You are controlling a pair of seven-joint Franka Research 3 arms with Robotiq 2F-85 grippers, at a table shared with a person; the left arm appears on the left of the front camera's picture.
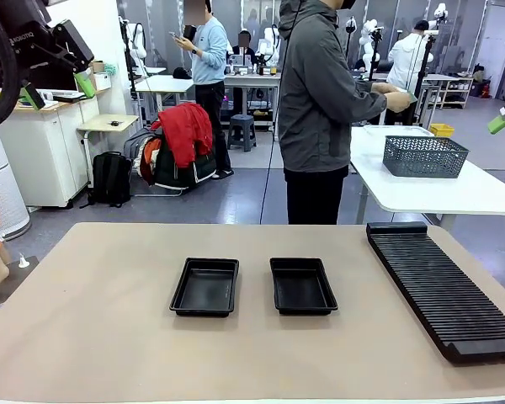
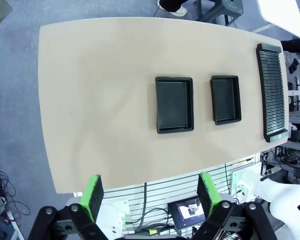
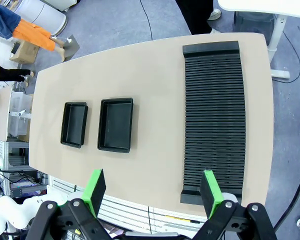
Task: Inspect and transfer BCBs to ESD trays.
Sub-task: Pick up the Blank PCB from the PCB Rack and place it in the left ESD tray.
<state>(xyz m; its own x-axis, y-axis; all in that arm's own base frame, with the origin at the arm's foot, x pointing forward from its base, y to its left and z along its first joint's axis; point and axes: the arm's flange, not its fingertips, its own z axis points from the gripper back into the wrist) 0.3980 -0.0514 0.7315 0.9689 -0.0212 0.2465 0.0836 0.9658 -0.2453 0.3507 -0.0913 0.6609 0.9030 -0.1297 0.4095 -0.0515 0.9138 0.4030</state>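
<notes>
Two empty black ESD trays lie side by side mid-table, the left tray (image 1: pixel 205 286) and the right tray (image 1: pixel 301 284). From above the left wrist view shows them as two black rectangles (image 2: pixel 174 104) (image 2: pixel 225 99), and so does the right wrist view (image 3: pixel 74 124) (image 3: pixel 116 124). The BCBs are out of view. My left gripper (image 1: pixel 57 91) (image 2: pixel 150 195) hangs high above the table's left side, open and holding nothing. My right gripper (image 3: pixel 152 192) is also high up, open and holding nothing; one green fingertip (image 1: pixel 501 124) pokes in at the front view's right edge.
A long black ribbed rack (image 1: pixel 442 286) (image 3: pixel 214 115) (image 2: pixel 272 92) lies along the table's right side. A person (image 1: pixel 320 101) stands beyond the far edge, turned toward a white table with a grey mesh basket (image 1: pixel 424 156).
</notes>
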